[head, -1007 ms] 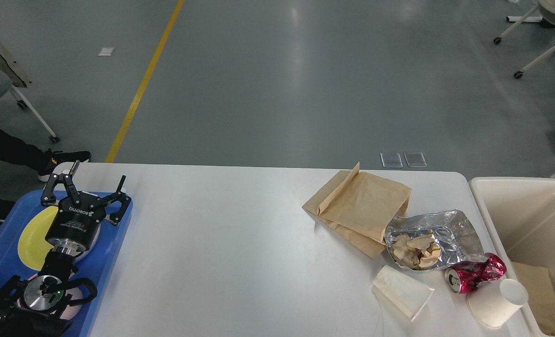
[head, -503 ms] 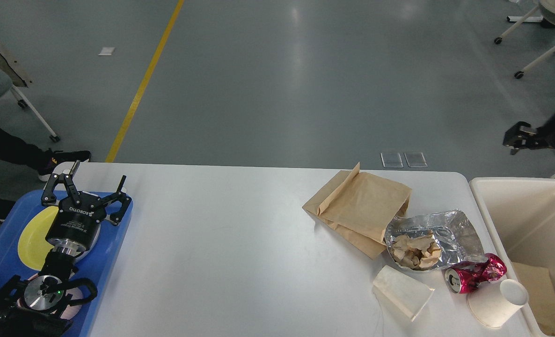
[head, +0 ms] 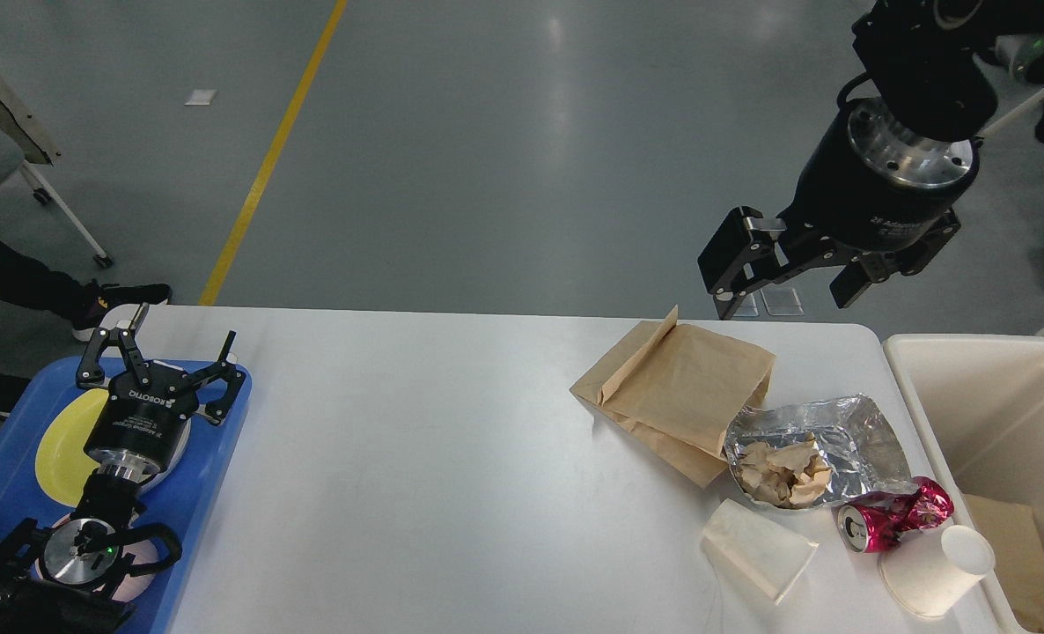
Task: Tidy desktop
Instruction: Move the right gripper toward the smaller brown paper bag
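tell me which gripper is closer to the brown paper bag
Right. The right gripper hangs open just beyond the brown paper bag's far edge; the left gripper is open over the blue tray, far across the desktop.

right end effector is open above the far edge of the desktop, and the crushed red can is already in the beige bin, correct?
Not quite. In the head view the crushed red can lies on the desktop, beside the beige bin, not in it. The right end effector is open above the far edge, as you say.
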Robot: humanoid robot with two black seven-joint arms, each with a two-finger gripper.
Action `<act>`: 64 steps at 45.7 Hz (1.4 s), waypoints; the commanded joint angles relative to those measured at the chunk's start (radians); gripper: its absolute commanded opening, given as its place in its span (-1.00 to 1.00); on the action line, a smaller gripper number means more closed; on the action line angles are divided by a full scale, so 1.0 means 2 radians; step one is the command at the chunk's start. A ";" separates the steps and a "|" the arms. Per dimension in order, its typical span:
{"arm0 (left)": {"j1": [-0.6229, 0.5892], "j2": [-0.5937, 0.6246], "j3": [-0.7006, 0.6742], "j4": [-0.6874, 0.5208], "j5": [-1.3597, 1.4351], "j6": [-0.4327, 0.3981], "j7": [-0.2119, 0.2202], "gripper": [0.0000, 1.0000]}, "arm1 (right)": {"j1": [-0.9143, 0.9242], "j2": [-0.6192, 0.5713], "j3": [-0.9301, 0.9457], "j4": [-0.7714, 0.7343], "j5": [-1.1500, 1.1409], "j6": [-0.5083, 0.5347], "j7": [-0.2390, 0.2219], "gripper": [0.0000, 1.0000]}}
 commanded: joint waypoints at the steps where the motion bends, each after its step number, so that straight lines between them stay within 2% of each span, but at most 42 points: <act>1: 0.000 -0.001 0.000 -0.001 0.000 0.000 0.000 0.93 | 0.006 -0.004 0.004 0.008 0.014 -0.004 0.001 1.00; 14: 0.000 -0.001 0.000 -0.001 0.000 -0.001 0.000 0.93 | -0.027 -0.016 0.005 -0.004 0.014 -0.036 0.001 1.00; 20: 0.000 -0.001 0.000 -0.001 0.000 -0.001 0.000 0.93 | -0.069 -0.019 0.004 -0.005 0.014 -0.121 0.001 1.00; 23: 0.000 -0.001 0.000 -0.001 0.000 -0.001 0.000 0.93 | -0.128 -0.013 0.003 -0.017 0.010 -0.180 0.000 1.00; 27: 0.000 -0.001 0.000 -0.001 0.000 -0.001 0.000 0.93 | -0.199 0.008 0.006 -0.069 0.015 -0.198 0.000 1.00; 38: 0.000 -0.001 0.000 -0.001 0.000 -0.001 0.000 0.93 | -0.453 0.042 0.019 -0.313 0.083 -0.205 0.000 1.00; 45: 0.000 -0.001 0.000 -0.001 0.000 -0.001 0.000 0.93 | -0.567 0.078 0.021 -0.431 0.083 -0.217 0.000 1.00; 53: 0.000 -0.001 0.000 -0.001 0.000 -0.001 0.000 0.93 | -0.599 0.080 0.029 -0.449 0.084 -0.252 0.001 1.00; 64: 0.000 -0.001 0.000 -0.001 0.000 -0.001 0.000 0.93 | -0.622 0.084 0.062 -0.450 0.088 -0.262 0.001 1.00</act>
